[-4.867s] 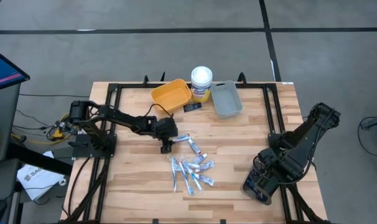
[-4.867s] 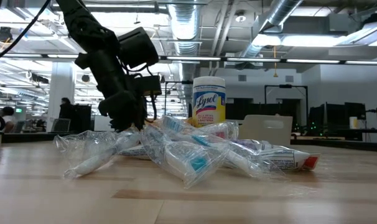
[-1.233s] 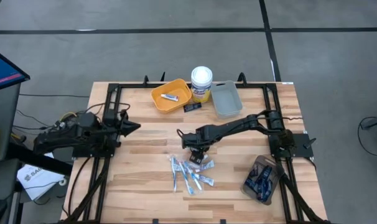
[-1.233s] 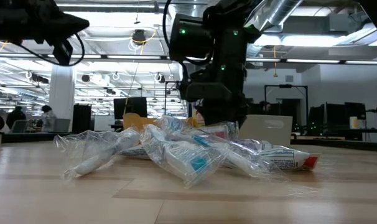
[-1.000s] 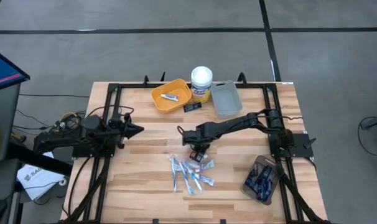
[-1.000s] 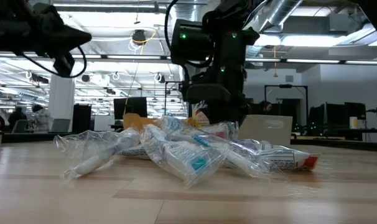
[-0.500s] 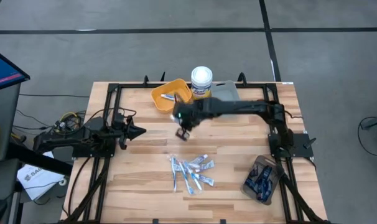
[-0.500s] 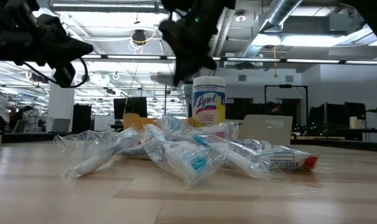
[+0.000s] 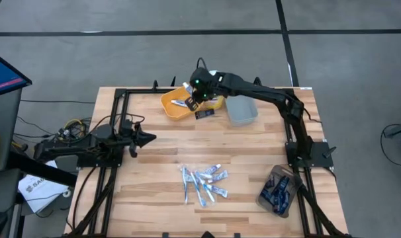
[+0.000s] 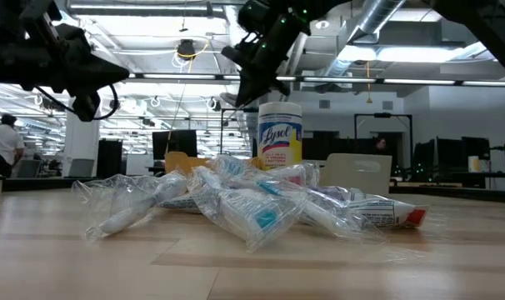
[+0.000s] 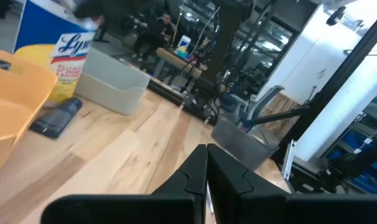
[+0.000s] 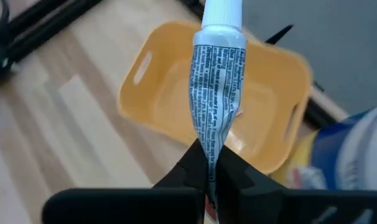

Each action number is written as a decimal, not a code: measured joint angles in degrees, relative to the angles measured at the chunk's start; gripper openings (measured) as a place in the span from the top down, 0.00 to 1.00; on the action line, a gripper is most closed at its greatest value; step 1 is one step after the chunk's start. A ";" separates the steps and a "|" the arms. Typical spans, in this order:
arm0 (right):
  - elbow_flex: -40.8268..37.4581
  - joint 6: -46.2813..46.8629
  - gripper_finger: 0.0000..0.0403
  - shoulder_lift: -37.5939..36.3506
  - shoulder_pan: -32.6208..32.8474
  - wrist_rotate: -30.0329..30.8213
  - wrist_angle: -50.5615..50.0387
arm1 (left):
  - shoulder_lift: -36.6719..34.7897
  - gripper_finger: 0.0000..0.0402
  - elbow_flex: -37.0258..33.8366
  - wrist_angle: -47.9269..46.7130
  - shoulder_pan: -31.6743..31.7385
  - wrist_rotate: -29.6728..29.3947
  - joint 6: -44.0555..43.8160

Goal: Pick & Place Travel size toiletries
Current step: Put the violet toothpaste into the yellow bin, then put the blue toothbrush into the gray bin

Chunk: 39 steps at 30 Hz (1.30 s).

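Right gripper with tube above yellow bin

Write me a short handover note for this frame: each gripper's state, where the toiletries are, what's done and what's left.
Right gripper: jaws shut on a white tube, held above the yellow bin.
Left gripper: jaws shut, holding nothing, waiting at the table's left side.
Done: one tube already lies in the yellow bin.
Left: release the held tube, then clear the pile of wrapped tubes at the table's middle front. The grey bin appears empty; a dark packet lies on the table beside the yellow bin.
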 joint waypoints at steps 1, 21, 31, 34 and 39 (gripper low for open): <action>0.00 0.01 1.00 -0.02 -0.48 0.01 0.82 | 0.23 0.99 0.00 -0.07 0.00 0.00 -0.01; 0.48 -2.38 0.98 7.71 3.54 7.46 13.50 | 3.15 1.00 0.00 1.03 0.00 -0.05 -0.20; 0.37 -6.79 0.72 8.39 4.61 8.61 14.24 | 3.22 1.00 0.00 1.59 0.00 -0.05 -0.20; 0.47 -6.12 0.60 8.37 4.58 8.43 13.98 | 3.20 1.00 0.00 2.86 0.00 -0.05 -0.20; 4.75 -4.23 0.49 4.95 4.86 3.01 5.41 | 3.20 1.00 0.00 7.75 0.00 -0.04 -1.26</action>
